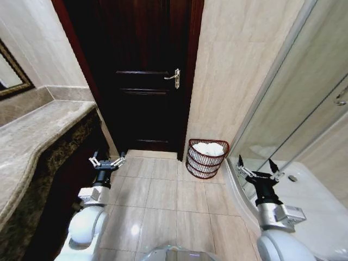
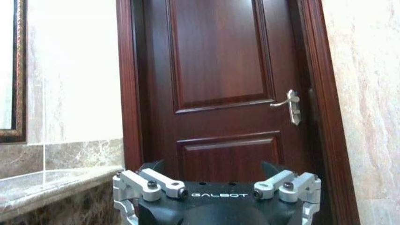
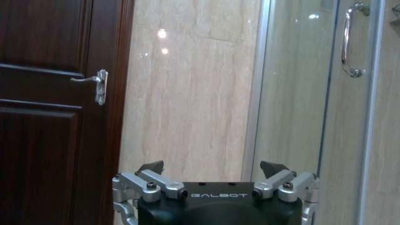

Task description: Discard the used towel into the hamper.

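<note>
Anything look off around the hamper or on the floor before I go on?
Nothing stands out. The hamper stands upright on the tiled floor beside the closed door, with a white towel lying inside it. Nothing is spilled on the floor. The left gripper and right gripper are both open and hold nothing.

Both arms raised in front of the body, forearms pointing forward and up. Left gripper (image 1: pixel 107 161) sits lower left of the head frame, fingers spread wide, holding nothing. Right gripper (image 1: pixel 255 166) sits lower right, slightly lower in frame, fingers also spread wide and empty. Wrist views agree: left gripper (image 2: pixel 214 168) and right gripper (image 3: pixel 213 168) both have dark fingertips well apart.
</note>
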